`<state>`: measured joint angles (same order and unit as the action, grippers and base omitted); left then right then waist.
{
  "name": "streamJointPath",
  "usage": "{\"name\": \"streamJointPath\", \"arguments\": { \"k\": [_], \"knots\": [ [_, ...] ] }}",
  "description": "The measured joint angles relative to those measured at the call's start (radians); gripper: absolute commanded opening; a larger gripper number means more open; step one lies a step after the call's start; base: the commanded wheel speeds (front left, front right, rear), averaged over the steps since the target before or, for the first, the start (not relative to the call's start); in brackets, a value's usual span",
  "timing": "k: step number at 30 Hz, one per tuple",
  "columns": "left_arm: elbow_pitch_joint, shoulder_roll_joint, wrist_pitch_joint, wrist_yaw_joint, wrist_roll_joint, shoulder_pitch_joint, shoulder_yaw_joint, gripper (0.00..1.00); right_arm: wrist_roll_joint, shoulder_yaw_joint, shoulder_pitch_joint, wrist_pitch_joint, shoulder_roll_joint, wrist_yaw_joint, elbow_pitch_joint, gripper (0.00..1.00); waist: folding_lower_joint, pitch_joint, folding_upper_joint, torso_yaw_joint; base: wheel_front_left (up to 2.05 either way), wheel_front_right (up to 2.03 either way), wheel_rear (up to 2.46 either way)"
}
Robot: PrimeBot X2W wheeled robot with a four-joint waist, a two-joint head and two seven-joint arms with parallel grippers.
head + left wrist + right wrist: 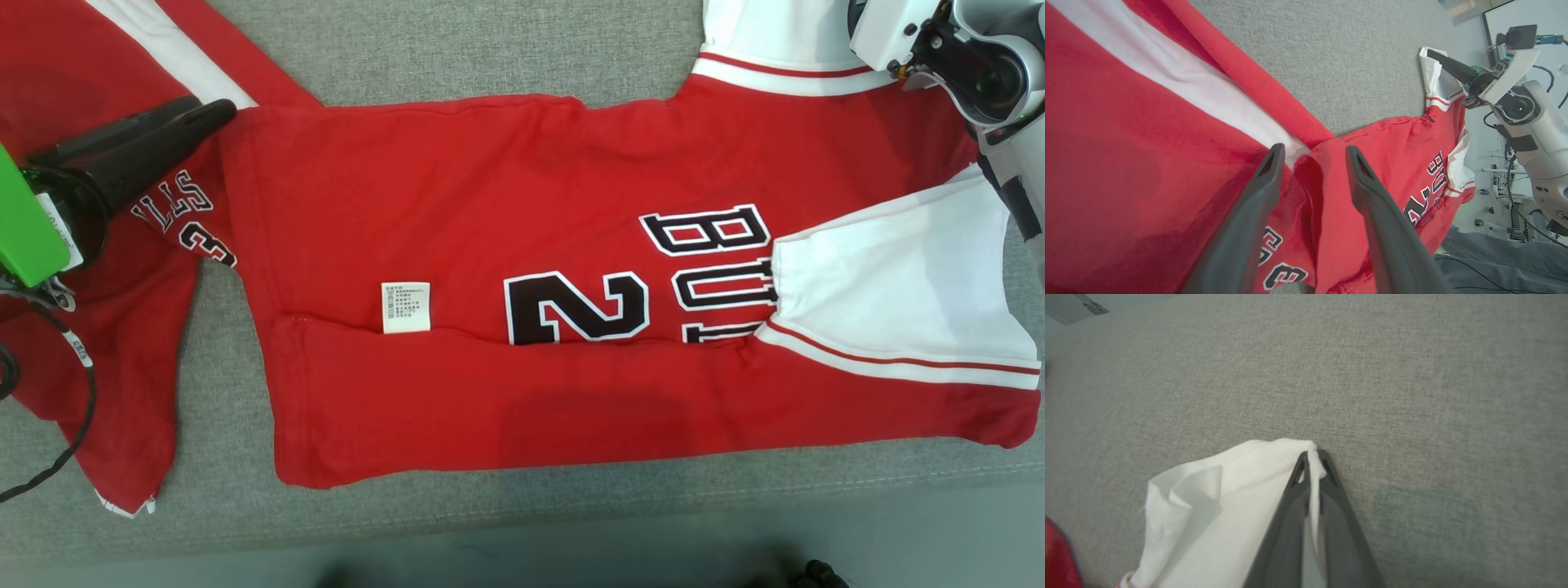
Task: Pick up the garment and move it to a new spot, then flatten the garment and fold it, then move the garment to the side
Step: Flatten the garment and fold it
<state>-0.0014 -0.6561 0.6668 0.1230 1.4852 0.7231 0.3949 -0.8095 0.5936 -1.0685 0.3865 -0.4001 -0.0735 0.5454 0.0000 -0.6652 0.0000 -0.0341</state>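
**Garment [490,204] spread on grey cloth, far sleeve pinched**

We see the garment, a red Bulls jersey, lying sideways across the grey fabric surface [449,49]. Its near long side is folded over, so only "BU" and "2" show, beside a white care label [406,307]. The near white sleeve [890,294] is turned in over the lettering. More red cloth [106,367] marked "LLS" and "3" lies at the left; we cannot tell whether it belongs to the same jersey.

We judge the fabric light, limp and a little slick. It will sag and crease wherever it hangs unsupported. The seamed places, a hem corner and a sleeve cuff, look to us the best holds, taken together and kept taut.

Our left gripper [1314,151] reaches in low from the left, slanting toward the far hem corner. Its jaws stand apart astride a raised ridge of red cloth, with nothing nipped. Our right gripper [1312,455] comes in from the upper right, closed tight on the edge of the far white sleeve [767,28], low over the grey surface.
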Motion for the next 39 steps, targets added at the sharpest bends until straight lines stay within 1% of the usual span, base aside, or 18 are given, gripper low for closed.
{"name": "streamJointPath", "arguments": {
  "k": [8,10,12,16,19,21,22,23,27,28,29,30,35,38,39],
  "knots": [
    [-0.008,-0.002,0.012,0.0,0.014,0.0,0.01,0.76,0.0,0.005,-0.009,-0.003,0.011,-0.01,0.026,0.0,0.0,0.004,0.0,0.006,0.0,0.0,0.0],
    [-0.008,-0.012,0.02,0.0,0.013,-0.001,0.014,0.76,0.0,0.007,-0.013,-0.003,0.015,-0.013,0.027,0.0,0.0,0.003,0.0,0.008,0.0,0.0,0.0],
    [-0.004,-0.026,0.02,0.0,0.012,-0.001,0.012,0.74,0.0,0.01,-0.019,-0.003,0.018,-0.013,0.03,0.0,0.0,-0.001,0.0,0.012,0.0,0.0,0.0],
    [0.005,-0.025,0.02,0.0,0.01,-0.001,0.017,0.72,-0.001,0.013,-0.026,-0.008,0.025,-0.015,0.035,0.0,0.0,-0.005,0.0,0.018,0.0,0.0,0.0],
    [0.008,-0.025,0.02,0.0,0.01,-0.002,0.021,0.71,-0.001,0.016,-0.03,-0.008,0.027,-0.023,0.04,0.0,0.0,-0.007,0.0,0.022,0.0,0.0,0.0],
    [0.009,-0.023,0.02,0.0,0.01,-0.003,0.025,0.65,-0.001,0.017,-0.032,-0.009,0.03,-0.023,0.044,0.0,0.0,-0.008,0.0,0.024,0.0,0.0,0.0],
    [0.01,-0.023,0.023,0.0,0.01,-0.003,0.027,0.5,-0.001,0.018,-0.034,-0.009,0.032,-0.024,0.045,0.0,0.0,-0.008,0.0,0.026,0.0,0.0,0.0],
    [0.011,-0.023,0.028,0.0,0.01,-0.004,0.029,0.46,-0.001,0.019,-0.036,-0.009,0.033,-0.024,0.047,0.0,0.0,-0.008,0.0,0.027,0.0,0.0,0.0],
    [0.012,-0.022,0.028,0.0,0.01,-0.004,0.033,0.15,-0.001,0.022,-0.041,-0.014,0.04,-0.031,0.057,0.0,0.0,-0.008,0.0,0.031,0.0,0.0,0.0],
    [0.013,-0.022,0.028,0.0,0.006,-0.004,0.034,0.15,-0.001,0.023,-0.042,-0.017,0.042,-0.031,0.059,0.0,0.0,-0.008,0.0,0.032,0.0,0.0,0.0],
    [0.014,-0.021,0.028,0.0,0.004,-0.004,0.034,0.04,-0.001,0.024,-0.043,-0.018,0.044,-0.032,0.062,0.0,0.0,-0.007,0.0,0.033,0.0,0.0,0.0],
    [0.015,-0.02,0.027,0.0,0.001,-0.004,0.035,0.0,-0.001,0.025,-0.045,-0.019,0.045,-0.032,0.064,0.0,0.0,-0.007,0.0,0.034,0.0,0.0,0.0],
    [0.025,-0.02,0.014,0.0,-0.02,-0.004,0.04,0.0,-0.001,0.033,-0.045,-0.037,0.056,-0.032,0.072,0.0,0.0,-0.001,0.0,0.04,0.0,0.0,0.0],
    [0.029,-0.018,-0.014,0.0,-0.029,-0.004,0.038,0.0,-0.002,0.036,-0.043,-0.057,0.061,-0.035,0.075,0.0,0.0,0.01,0.0,0.044,0.0,0.0,0.0],
    [0.03,-0.014,-0.029,0.0,-0.034,-0.005,0.036,0.0,-0.008,0.036,-0.035,-0.073,0.06,-0.041,0.074,0.0,0.0,0.02,0.0,0.046,0.0,0.0,0.0]
  ]
}}
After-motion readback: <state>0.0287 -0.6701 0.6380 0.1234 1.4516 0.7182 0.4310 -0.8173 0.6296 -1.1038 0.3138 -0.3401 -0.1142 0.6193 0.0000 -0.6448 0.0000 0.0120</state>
